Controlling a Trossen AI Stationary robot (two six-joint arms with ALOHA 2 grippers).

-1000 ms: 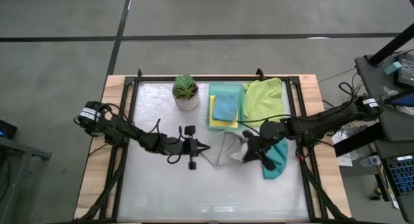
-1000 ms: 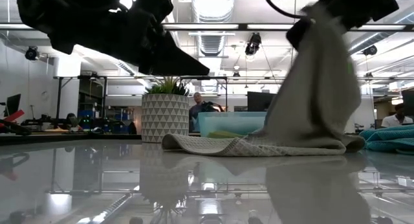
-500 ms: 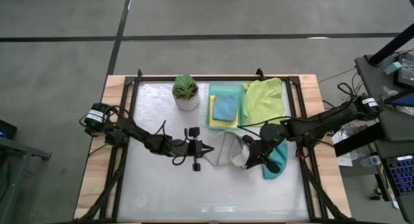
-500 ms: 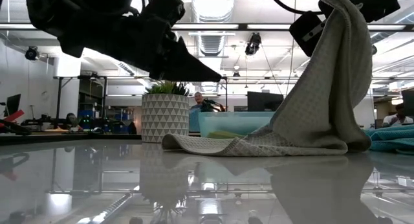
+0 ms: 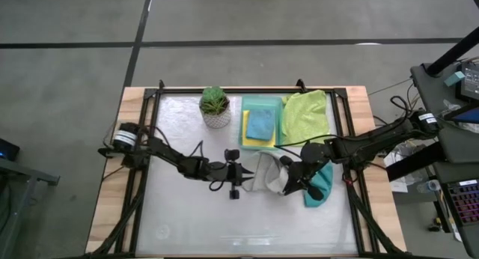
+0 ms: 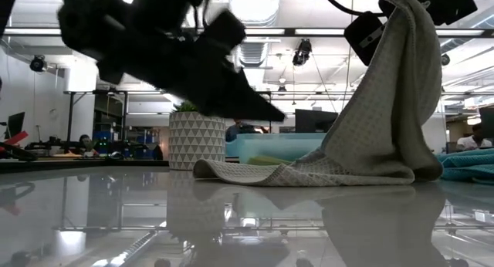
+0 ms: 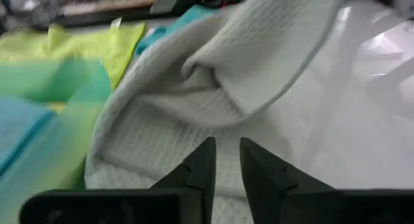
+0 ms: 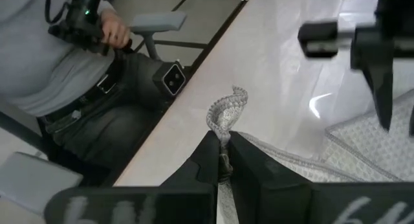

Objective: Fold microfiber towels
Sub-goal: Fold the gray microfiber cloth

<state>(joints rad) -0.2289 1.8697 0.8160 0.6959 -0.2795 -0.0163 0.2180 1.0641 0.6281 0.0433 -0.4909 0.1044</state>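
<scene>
A pale grey towel (image 5: 263, 175) lies mid-table, its right part lifted, with my right gripper (image 5: 286, 178) shut on it. In the low view the towel (image 6: 370, 136) hangs as a drape, its lower part spread flat on the table. My left gripper (image 5: 244, 171) hovers just left of the towel's flat part. Its fingers are slightly open, with nothing between them (image 7: 226, 158). A teal towel (image 5: 320, 188) lies under my right arm. A lime green towel (image 5: 307, 113) lies at the far right. Yellow (image 5: 245, 133) and light blue (image 5: 260, 124) towels rest in the tray. My right gripper pinches the grey towel between its two fingers at an edge, and a crumpled tip (image 8: 225, 117) pokes out past the fingertips. The fingers come from the table's right, slanting slightly down. The towel hangs slack below them, its lower part (image 6: 255, 173) on the table.
A potted plant (image 5: 215, 108) stands at the far left of the mint-green tray (image 5: 262, 102). A seated person (image 8: 77, 88) shows beyond the table edge in the right wrist view. Bare tabletop (image 5: 187, 221) lies at the near left.
My left gripper has moved toward the table's right edge and a little down, its fingers opening slightly near the grey towel's left edge. The hanging part of the grey towel has swung slightly and settled. My right gripper has kept its place.
</scene>
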